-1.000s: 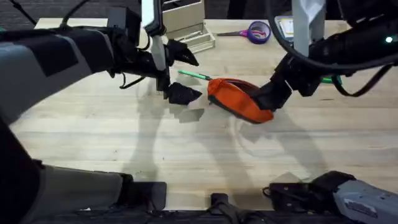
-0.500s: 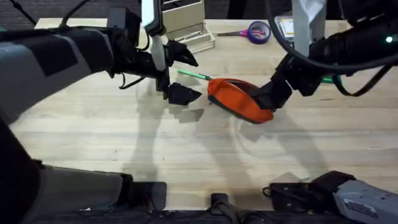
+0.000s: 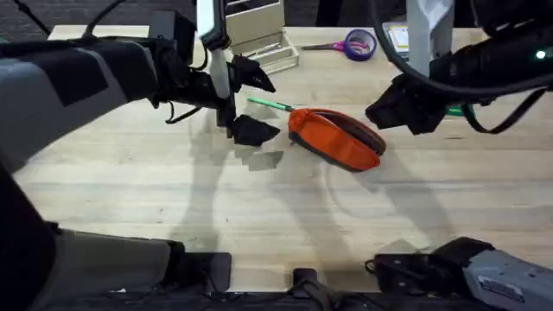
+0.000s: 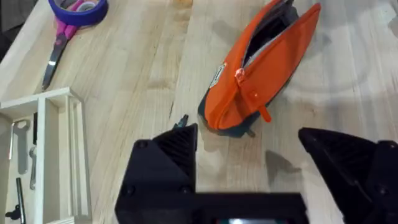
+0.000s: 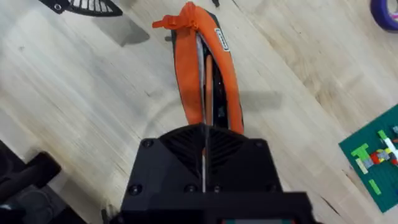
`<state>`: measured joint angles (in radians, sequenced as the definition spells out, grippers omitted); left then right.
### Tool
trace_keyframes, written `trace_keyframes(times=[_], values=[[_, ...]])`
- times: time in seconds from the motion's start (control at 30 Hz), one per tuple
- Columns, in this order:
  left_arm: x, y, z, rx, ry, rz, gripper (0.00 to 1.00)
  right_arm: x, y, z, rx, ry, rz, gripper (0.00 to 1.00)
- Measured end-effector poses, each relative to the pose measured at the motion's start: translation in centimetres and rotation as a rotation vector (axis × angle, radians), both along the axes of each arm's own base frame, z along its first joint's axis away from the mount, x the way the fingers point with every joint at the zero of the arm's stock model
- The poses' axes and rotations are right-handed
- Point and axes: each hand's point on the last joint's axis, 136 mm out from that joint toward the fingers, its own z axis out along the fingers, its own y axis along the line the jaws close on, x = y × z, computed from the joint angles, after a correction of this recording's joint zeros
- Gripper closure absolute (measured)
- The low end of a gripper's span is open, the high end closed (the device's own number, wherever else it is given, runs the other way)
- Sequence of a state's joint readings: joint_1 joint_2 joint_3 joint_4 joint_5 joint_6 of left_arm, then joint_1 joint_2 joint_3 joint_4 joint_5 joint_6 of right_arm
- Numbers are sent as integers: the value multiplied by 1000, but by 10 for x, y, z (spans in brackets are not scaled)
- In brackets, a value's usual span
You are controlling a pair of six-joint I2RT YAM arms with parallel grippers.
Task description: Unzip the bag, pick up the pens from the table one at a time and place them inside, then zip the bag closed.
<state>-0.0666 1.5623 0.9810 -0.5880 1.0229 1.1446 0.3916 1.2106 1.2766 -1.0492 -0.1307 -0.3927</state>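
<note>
Both grippers hang over the table (image 3: 259, 216) on either side of the bag (image 3: 335, 138). In its own wrist view the right gripper (image 5: 204, 163) has its black fingers pressed together with nothing between them, poised just above the near end of the bag, whose zip gapes open along its length. Across from it, the left gripper (image 3: 246, 102) stands wide open and empty, a little off the bag's other end; its two fingers (image 4: 176, 146) frame the orange pull tab end in the left wrist view.

The unzipping looks done, so the step in hand is most likely lowering the shut right gripper to the bag's open mouth to widen it. A green pen (image 3: 270, 104) lies on the wood just beyond the bag, between it and the left gripper, and seems the nearest candidate to fetch after that. Picking it up would call for the left fingers to drop astride the thin shaft and close squarely, since so slim a stick could roll or slip.

Farther back stand a pale wooden rack (image 3: 259, 39) and purple-handled scissors (image 3: 350, 45) beside a roll of purple tape. A green brick plate (image 5: 376, 155) sits off to the right. None blocks the pen, though the rack stands near the left arm's reach.
</note>
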Motion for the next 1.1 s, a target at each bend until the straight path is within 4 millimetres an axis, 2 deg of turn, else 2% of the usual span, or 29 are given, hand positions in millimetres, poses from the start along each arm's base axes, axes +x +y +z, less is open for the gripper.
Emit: trace_keyframes(times=[0.4,0.53,0.6,0.63,0.67,1.1], values=[[0,0,0,0,0,0,7,0,0,0,-1,2,0,970],[0,0,0,0,0,0,7,1,1,-6,-10,25,0,970],[0,0,0,0,0,0,7,4,2,-13,-21,50,0,970],[0,0,0,0,0,0,7,8,3,-26,-40,91,4,969],[0,0,0,0,0,0,7,9,4,-30,-46,106,4,970],[0,0,0,0,0,0,7,25,10,-78,-108,235,25,969]])
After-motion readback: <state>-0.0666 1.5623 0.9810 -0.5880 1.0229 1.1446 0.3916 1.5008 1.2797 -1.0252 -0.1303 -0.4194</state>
